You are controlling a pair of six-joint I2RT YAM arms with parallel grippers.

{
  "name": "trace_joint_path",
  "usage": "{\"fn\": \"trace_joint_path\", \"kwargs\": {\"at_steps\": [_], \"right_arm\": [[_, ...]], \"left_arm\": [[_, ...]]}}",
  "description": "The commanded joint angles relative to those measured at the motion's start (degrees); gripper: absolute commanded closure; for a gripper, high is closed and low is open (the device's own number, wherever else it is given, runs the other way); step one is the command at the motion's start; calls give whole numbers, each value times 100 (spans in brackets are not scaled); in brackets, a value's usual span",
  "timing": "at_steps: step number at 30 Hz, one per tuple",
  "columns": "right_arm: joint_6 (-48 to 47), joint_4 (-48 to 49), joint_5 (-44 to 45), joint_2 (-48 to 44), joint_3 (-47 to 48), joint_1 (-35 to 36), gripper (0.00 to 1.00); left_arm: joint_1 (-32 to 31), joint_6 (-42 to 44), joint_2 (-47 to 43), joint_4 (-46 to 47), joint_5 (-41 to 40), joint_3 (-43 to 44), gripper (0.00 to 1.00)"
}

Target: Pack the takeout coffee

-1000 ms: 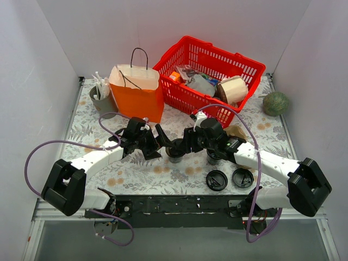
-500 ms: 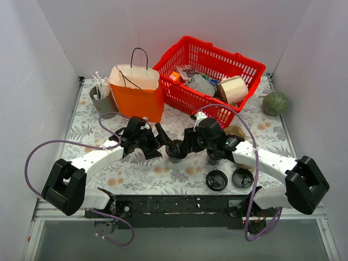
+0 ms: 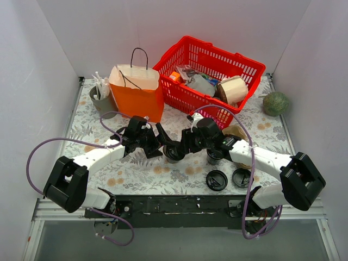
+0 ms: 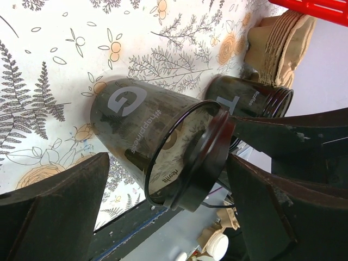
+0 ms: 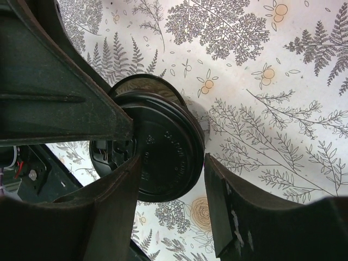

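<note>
The takeout coffee cup [image 4: 130, 125], dark with a brownish inside, stands mid-table between both arms [image 3: 174, 154]. Its round black lid [image 4: 209, 152] sits tilted, half on the rim. My right gripper [image 5: 173, 157] is part open over the lid [image 5: 168, 157]; it also shows in the top view [image 3: 184, 147]. My left gripper [image 4: 167, 159] is open with one finger on each side of the cup, a strip of table showing between the left finger [image 4: 60, 206] and the cup wall. In the top view it [image 3: 164, 149] reaches the cup from the left.
A second black cup [image 3: 213, 156] stands just right of the coffee. Two loose black lids [image 3: 216, 180] [image 3: 242, 178] lie near the front edge. An orange paper bag [image 3: 136, 95], a red basket [image 3: 247, 65], a grey holder [image 3: 100, 101], brown paper sleeves [image 3: 235, 131] and a green melon [image 3: 276, 102] stand behind.
The right arm has shifted slightly left, its gripper still at the cup with the lid. The left arm and the cup have hardly moved.
</note>
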Motion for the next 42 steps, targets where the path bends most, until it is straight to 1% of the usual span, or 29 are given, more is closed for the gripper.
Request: {"fn": "trace_joint_path", "kwargs": {"at_steps": [1,3,6,7,10,11,14,15,17,19,25,32,34,36,38,42], "right_arm": [[2,251,-61,-70,289,-10,42],[20,268,-105,-35,307,-10,42],[37,295,-141,88,394,8,42],[46,286,-123,114,412,25,42],[29,312,-79,185,500,43,42],[-15,304,-44,211,552,52,42],[-120,163,184,229,640,52,42],[-147,-81,254,220,667,52,42],[-200,-188,430,142,685,52,42],[-226,-293,501,80,667,52,41],[-182,-487,422,-87,597,52,39],[-94,-444,88,237,710,52,39],[-77,-417,0,316,763,52,39],[-50,-330,-114,387,790,61,41],[11,-233,-193,422,790,52,44],[81,-31,-299,440,781,52,46]], "left_arm": [[22,154,-26,89,86,151,13],[14,163,-44,89,69,142,14],[22,190,-52,98,77,160,21],[23,199,-44,89,68,142,24],[14,216,-44,89,42,125,28],[14,225,-44,89,25,107,32],[23,225,-26,45,-80,124,34],[14,225,-26,36,-125,133,35],[14,243,0,-87,-282,194,38],[22,269,-8,-157,-353,230,39],[14,225,18,-254,-573,274,40],[14,146,0,-272,-714,292,40],[14,146,-26,-254,-714,291,38],[14,233,-52,-228,-670,283,34],[14,330,-70,-105,-530,239,30],[14,383,-61,185,-187,142,26]]}}
